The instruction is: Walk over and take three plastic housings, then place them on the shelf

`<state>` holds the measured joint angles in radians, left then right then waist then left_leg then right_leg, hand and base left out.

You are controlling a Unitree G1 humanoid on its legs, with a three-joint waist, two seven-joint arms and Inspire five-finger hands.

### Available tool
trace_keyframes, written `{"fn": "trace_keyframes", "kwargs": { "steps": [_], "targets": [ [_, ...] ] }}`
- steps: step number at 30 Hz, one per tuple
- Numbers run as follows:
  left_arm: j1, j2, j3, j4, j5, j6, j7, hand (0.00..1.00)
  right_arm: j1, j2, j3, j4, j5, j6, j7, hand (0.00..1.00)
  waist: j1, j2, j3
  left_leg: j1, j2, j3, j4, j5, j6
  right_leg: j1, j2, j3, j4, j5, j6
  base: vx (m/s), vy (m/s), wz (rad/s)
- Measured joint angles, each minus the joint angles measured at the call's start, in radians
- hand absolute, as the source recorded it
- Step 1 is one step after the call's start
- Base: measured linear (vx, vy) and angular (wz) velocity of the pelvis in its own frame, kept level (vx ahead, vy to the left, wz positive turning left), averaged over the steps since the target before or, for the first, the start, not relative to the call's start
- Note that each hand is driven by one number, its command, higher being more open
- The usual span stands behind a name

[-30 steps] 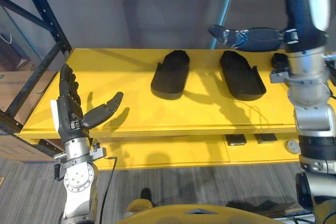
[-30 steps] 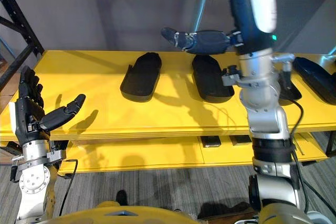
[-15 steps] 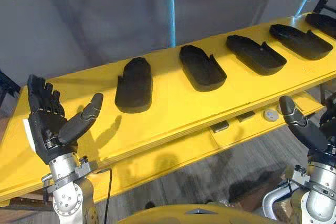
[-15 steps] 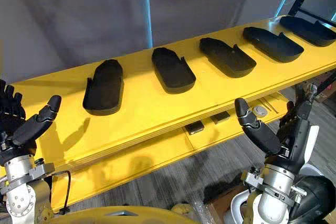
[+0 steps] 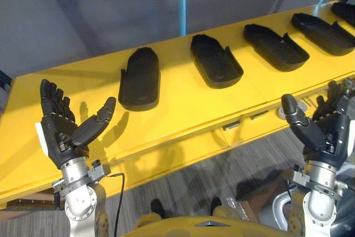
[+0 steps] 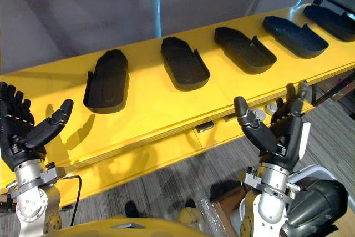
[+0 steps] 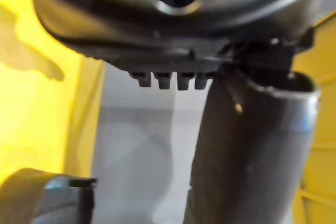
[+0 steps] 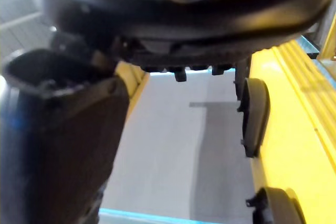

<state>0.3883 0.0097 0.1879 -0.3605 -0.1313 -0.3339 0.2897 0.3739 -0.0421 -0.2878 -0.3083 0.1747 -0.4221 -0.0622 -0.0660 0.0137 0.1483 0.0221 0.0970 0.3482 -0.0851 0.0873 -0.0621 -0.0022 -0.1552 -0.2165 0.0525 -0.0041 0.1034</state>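
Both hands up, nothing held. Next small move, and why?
Probably reach the left hand forward toward the leftmost housing. Both hands are open and empty, the right hand low by the front edge of the yellow surface. That housing lies closest to the left hand and apart from its neighbours.

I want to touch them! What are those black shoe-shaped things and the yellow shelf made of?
The black housings look like moulded plastic: matte, evenly dark, thin raised walls. The yellow shelf is probably painted metal: smooth, even colour, soft sheen.
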Motion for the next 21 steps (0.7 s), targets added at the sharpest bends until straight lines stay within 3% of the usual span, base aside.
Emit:
{"fn": "trace_keyframes", "kwargs": {
  "steps": [3, 11, 14, 18, 21],
  "targets": [
    [-0.019, 0.003, 0.001, 0.010, 0.059, 0.059, 0.034, 1.00, -0.009, -0.006, 0.003, 0.025, 0.000, 0.002, 0.021, 1.00, 0.008, -0.008, 0.012, -0.004, -0.003, -0.001, 0.001, 0.003, 0.004, -0.003, -0.001, 0.000, -0.001, 0.004, 0.001, 0.03, 0.007, 0.01],
    [-0.071, 0.055, 0.030, 0.060, 0.055, 0.071, -0.020, 1.00, -0.032, -0.041, -0.031, 0.071, 0.000, 0.002, 0.037, 1.00, 0.004, -0.001, 0.033, 0.030, -0.008, 0.022, 0.020, -0.029, 0.001, 0.024, -0.002, 0.027, -0.004, 0.001, -0.001, 0.03, 0.017, -0.10],
    [-0.079, 0.089, 0.038, 0.109, -0.004, 0.071, -0.097, 1.00, -0.036, -0.044, -0.050, 0.078, -0.001, 0.002, 0.045, 1.00, -0.008, 0.008, 0.042, 0.022, -0.001, 0.043, 0.071, -0.063, 0.006, 0.022, -0.004, 0.052, -0.004, 0.001, -0.001, -0.02, 0.022, -0.24],
    [-0.099, 0.095, 0.043, 0.172, -0.233, 0.076, -0.282, 1.00, -0.034, -0.074, -0.072, 0.089, -0.005, 0.002, 0.055, 1.00, -0.029, 0.016, 0.048, 0.022, 0.003, 0.073, 0.087, -0.074, -0.001, 0.010, -0.001, 0.084, -0.004, 0.004, 0.001, 0.00, 0.009, -0.21],
    [-0.118, 0.096, 0.041, 0.201, -0.310, 0.080, -0.339, 1.00, -0.034, -0.081, -0.091, 0.099, -0.005, 0.002, 0.063, 1.00, -0.036, 0.015, 0.048, 0.019, 0.008, 0.091, 0.103, -0.084, -0.003, 0.003, 0.001, 0.102, -0.004, 0.007, 0.002, 0.02, 0.006, -0.21]
  ]
}}
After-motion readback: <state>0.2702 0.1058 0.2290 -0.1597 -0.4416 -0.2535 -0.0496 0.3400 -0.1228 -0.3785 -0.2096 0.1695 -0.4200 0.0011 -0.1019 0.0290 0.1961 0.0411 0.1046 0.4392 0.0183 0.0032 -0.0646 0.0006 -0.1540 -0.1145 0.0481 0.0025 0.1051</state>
